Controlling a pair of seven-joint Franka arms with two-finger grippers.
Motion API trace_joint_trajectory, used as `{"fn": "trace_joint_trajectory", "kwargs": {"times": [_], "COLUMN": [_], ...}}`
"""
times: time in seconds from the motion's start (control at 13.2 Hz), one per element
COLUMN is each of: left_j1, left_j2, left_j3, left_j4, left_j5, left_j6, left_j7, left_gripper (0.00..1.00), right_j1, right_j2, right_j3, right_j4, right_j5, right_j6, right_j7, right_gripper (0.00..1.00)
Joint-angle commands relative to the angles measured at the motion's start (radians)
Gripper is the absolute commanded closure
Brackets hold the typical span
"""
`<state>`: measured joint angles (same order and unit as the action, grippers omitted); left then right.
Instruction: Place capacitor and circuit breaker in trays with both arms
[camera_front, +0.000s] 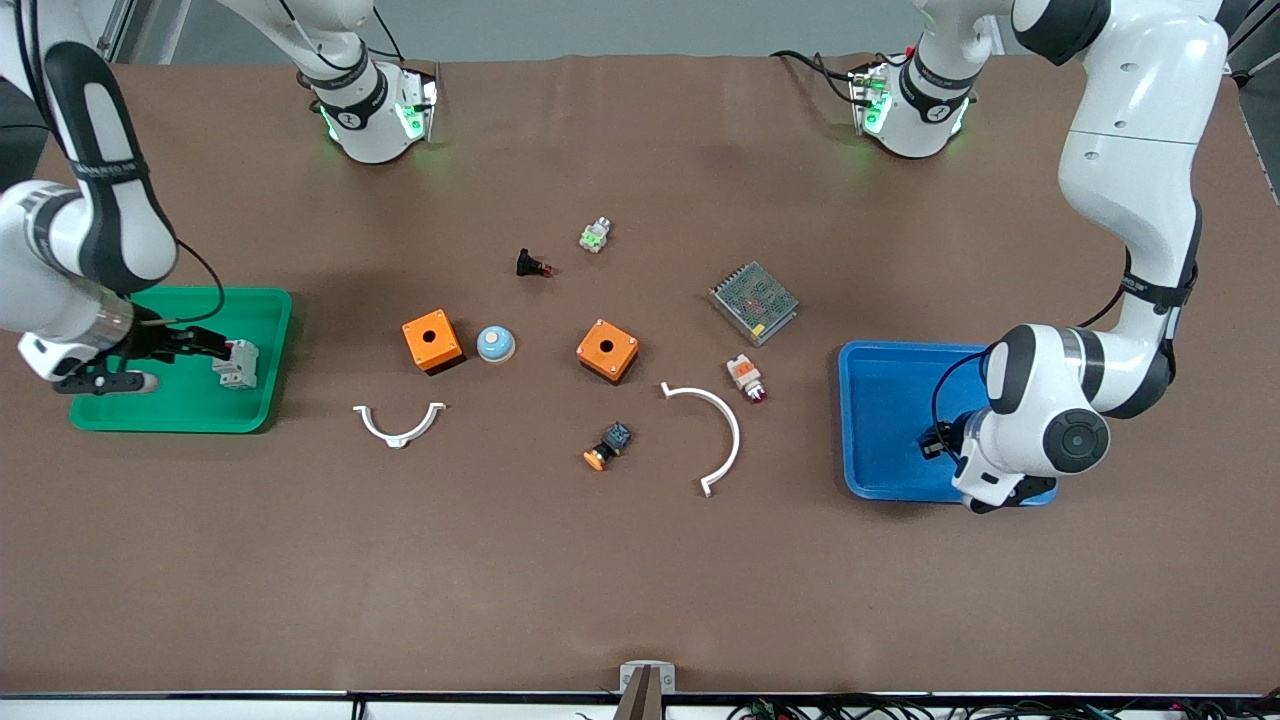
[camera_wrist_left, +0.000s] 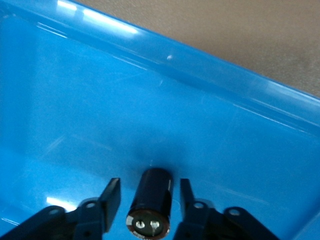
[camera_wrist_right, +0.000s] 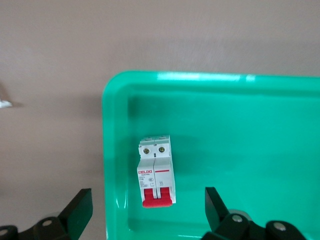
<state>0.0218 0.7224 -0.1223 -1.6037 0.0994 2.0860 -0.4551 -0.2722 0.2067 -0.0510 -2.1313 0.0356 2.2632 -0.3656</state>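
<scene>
The capacitor (camera_wrist_left: 150, 200), a small black cylinder with a lighter end, lies on the floor of the blue tray (camera_front: 880, 400), which also shows in the left wrist view (camera_wrist_left: 100, 125). My left gripper (camera_wrist_left: 149, 187) is open around it, with a gap on each side; in the front view it (camera_front: 935, 440) is low over the tray and hides the capacitor. The circuit breaker (camera_front: 238, 362), white-grey with red levers, lies in the green tray (camera_front: 180, 410), also seen in the right wrist view (camera_wrist_right: 156, 170). My right gripper (camera_wrist_right: 147, 196) is open wide well above it (camera_front: 210, 347).
Mid-table lie two orange boxes (camera_front: 432, 340) (camera_front: 607, 350), a blue dome button (camera_front: 495, 344), a black push-button (camera_front: 531, 265), a metal power supply (camera_front: 753, 302), an indicator lamp (camera_front: 746, 377), an orange-tipped button (camera_front: 608, 445) and two white curved clips (camera_front: 399, 425) (camera_front: 715, 430).
</scene>
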Motion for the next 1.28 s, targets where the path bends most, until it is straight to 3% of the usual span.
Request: {"fn": "trace_joint_trajectory", "kwargs": {"times": [0.0,0.53,0.83,1.21], "left_j1": [0.015,0.015,0.020,0.033], "left_j2": [-0.040,-0.354,-0.565,-0.710], "left_j3": [-0.010,-0.011,-0.019,-0.011], "left_j4": [0.013,0.064,0.064,0.045], "left_j5": [0.023,0.023,-0.007,-0.098], "left_j6": [-0.012,-0.021,-0.260,-0.464], "left_j7": [0.027,0.067,0.277,0.357], "left_gripper": [0.00,0.00,0.00,0.00], "right_j1": [0.013,0.097,0.152,0.206], "right_j2": [-0.101,-0.136,-0.173,-0.249], "right_j3": [0.014,0.016,0.016,0.016], "right_j4": [0.011,0.376,0.526,0.588], "right_j5": [0.012,0.055,0.055,0.024], "right_j6": [-0.091,-0.583,-0.737,-0.827], "right_j7": [0.052,0.264,0.387,0.470], "right_gripper": [0.00,0.00,0.00,0.00]}}
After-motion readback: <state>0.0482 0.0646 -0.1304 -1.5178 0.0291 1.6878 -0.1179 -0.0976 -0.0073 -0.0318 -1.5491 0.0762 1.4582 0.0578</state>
